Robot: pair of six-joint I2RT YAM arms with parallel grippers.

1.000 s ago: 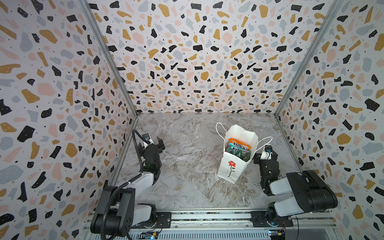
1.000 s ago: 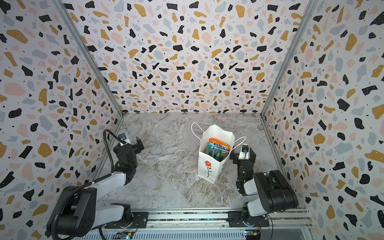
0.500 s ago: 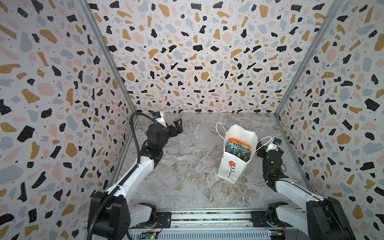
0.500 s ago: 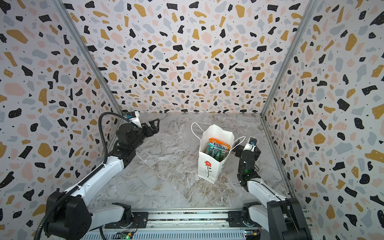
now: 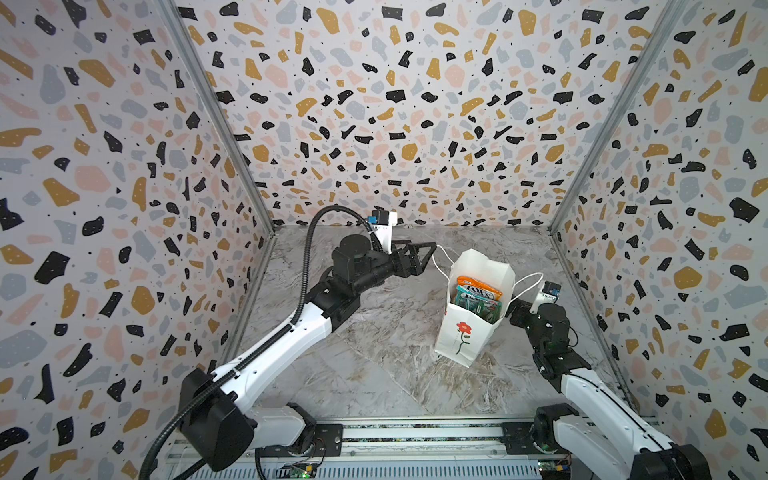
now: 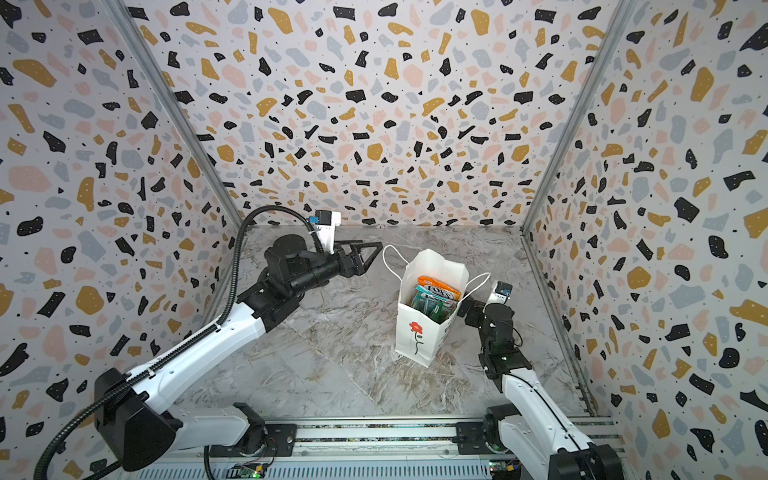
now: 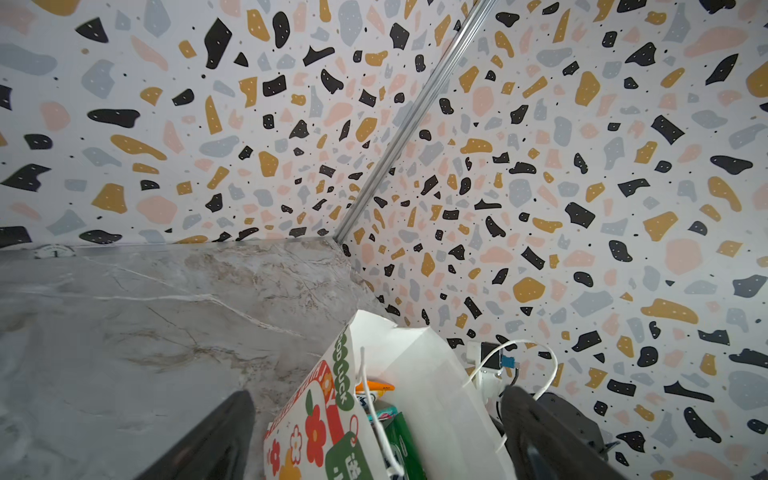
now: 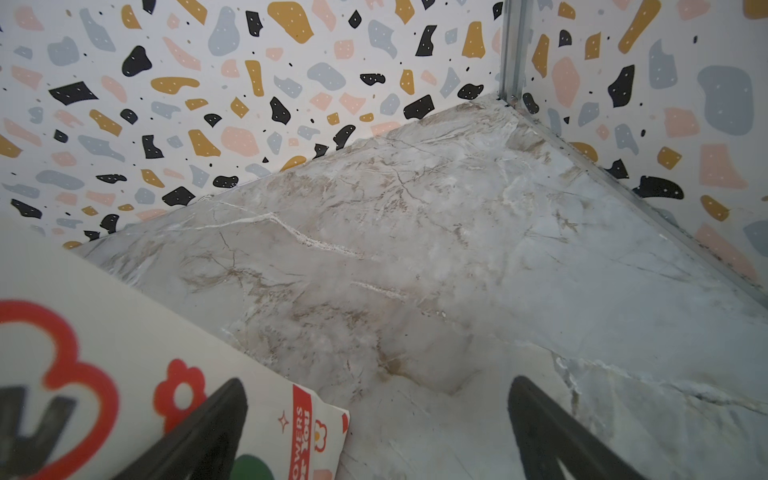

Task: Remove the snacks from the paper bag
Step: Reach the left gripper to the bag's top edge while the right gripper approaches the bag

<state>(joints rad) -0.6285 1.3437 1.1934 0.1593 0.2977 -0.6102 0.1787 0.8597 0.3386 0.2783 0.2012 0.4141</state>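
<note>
The white paper bag [image 5: 467, 332] [image 6: 419, 332] stands upright right of centre on the marble floor, with a red flower on its front. The snacks [image 5: 478, 293] [image 6: 436, 295] sit inside, seen through its open mouth: an orange packet on top, teal and green ones beneath. My left gripper [image 5: 428, 254] [image 6: 374, 252] hovers open at rim height, just left of the bag's left cord handle [image 5: 439, 259]. In the left wrist view the paper bag [image 7: 419, 374] and the snacks [image 7: 401, 434] show between the open left gripper [image 7: 378, 392] fingers. My right gripper [image 5: 513, 309] [image 8: 378, 382] is open, low beside the paper bag [image 8: 104, 353].
Terrazzo-patterned walls [image 5: 374, 124] close in the floor on three sides. The right wall [image 5: 623, 291] is close behind the right arm. A metal rail [image 5: 415, 436] runs along the front edge. Bare marble floor [image 5: 374, 353] lies left of and before the bag.
The left arm has swung up from the left wall and reached across to the bag's left handle. The right arm has unfolded, its gripper staying by the bag's right side.
</note>
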